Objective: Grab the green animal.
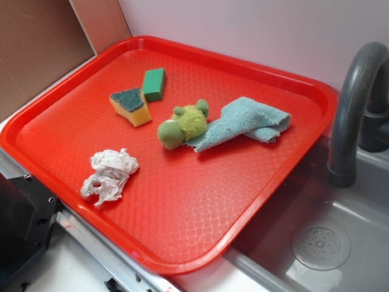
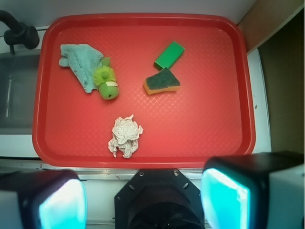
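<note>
On the red tray (image 1: pixel 255 201) the green animal (image 1: pixel 183 125) lies against a light-blue cloth (image 1: pixel 246 123), with a crumpled paper wad (image 1: pixel 109 175) nearer the front. Only the wrist view shows the gripper (image 2: pixel 143 200), its jaws spread wide, high above and empty.

The tray (image 1: pixel 73 159) was red with a diamond texture; the green animal (image 1: pixel 184 125) yellow-green, the cloth (image 1: pixel 246 121) pale blue, the crumpled paper (image 1: pixel 109 173) perhaps off-white.
</note>
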